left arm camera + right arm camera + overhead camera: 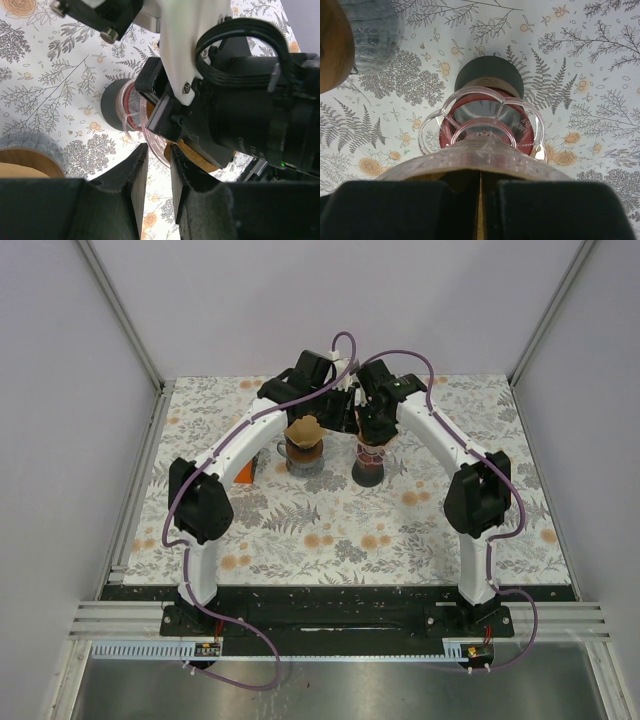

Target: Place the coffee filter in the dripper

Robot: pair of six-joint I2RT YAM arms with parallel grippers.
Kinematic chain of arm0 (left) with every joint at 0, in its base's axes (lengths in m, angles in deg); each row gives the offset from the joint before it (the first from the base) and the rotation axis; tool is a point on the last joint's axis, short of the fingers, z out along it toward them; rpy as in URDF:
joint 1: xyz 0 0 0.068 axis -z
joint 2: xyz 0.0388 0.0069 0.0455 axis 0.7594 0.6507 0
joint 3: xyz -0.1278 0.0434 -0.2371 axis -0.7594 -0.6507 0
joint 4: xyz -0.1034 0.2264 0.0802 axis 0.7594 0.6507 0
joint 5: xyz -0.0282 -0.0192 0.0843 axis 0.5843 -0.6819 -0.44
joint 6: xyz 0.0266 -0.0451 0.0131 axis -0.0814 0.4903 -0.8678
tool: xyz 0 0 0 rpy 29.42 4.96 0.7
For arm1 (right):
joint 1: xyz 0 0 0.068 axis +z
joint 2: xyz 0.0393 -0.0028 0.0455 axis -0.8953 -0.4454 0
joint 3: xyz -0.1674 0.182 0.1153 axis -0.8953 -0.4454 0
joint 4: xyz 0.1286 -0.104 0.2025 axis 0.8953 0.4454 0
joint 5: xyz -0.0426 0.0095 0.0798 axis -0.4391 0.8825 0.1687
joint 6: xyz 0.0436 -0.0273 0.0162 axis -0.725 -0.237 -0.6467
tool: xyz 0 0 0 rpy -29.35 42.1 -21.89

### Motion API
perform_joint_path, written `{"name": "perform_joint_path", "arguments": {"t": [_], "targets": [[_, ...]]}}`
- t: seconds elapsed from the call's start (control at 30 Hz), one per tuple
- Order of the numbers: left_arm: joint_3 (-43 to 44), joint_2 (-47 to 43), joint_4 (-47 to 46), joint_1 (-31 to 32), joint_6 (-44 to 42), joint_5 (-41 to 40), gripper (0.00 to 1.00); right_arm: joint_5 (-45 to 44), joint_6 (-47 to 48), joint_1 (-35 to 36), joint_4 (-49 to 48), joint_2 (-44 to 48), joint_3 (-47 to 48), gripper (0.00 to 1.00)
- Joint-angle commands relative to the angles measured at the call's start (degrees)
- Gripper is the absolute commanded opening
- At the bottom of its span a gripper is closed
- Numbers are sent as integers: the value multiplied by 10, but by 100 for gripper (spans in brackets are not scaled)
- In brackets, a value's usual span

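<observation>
Overhead, both arms reached to the far middle of the floral table (330,530), toward 12 o'clock. The clear dripper (482,152) sat on a red cup with a dark base (489,75). The right gripper (480,184) hung directly over it, its black pads pressed together on nothing, inside the open brown coffee filter (200,159). From the left wrist, that brown paper showed as a crescent under the right gripper's body, at the mouth of the dripper; how deep it sat I could not tell.

The left gripper (156,152) hovered just beside the dripper, at about its 10 o'clock in the top view. Its fingers (137,165) were parted by a narrow gap and held nothing, with bare tablecloth showing between them.

At 9 o'clock from the dripper, near but not touching, stood a stack of brown filters (305,430) in a greyish holder. An orange-brown box (246,472) lay at 8 o'clock from that stack, partly hidden under the left arm.
</observation>
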Motion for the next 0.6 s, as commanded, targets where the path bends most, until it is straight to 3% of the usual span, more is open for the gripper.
{"name": "perform_joint_path", "arguments": {"t": [0.0,0.17,0.57], "targets": [[-8,-15,-17,2,-2,3,24,20,4,1,-16,30,43,8],[-17,-16,-18,1,-3,0,13,14,12,1,-17,49,59,20],[-14,-21,-18,3,0,-3,12,11,19,-12,-6,68,83,25]]}}
